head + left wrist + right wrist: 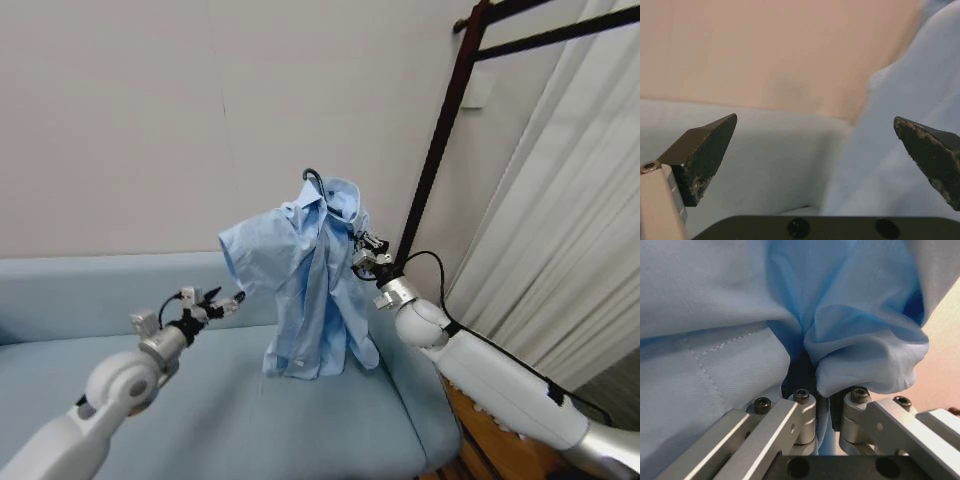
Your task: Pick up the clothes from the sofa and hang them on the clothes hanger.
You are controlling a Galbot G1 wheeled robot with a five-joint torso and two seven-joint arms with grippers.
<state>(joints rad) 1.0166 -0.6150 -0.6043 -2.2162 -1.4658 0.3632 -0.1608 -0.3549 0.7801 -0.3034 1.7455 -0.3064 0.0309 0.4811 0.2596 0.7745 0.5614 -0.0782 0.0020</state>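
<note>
A light blue shirt on a black hanger hook hangs in the air above the sofa, its hem brushing the seat. My right gripper is shut on the shirt's shoulder fabric, holding it up. My left gripper stands open just left of the shirt's sleeve, nothing between its fingers; the blue cloth lies beside its far finger. The dark clothes rack stands behind and to the right of the shirt.
The pale blue sofa fills the lower left, its backrest against a plain wall. A white curtain hangs at the right behind the rack. Wooden floor shows beside the sofa's right end.
</note>
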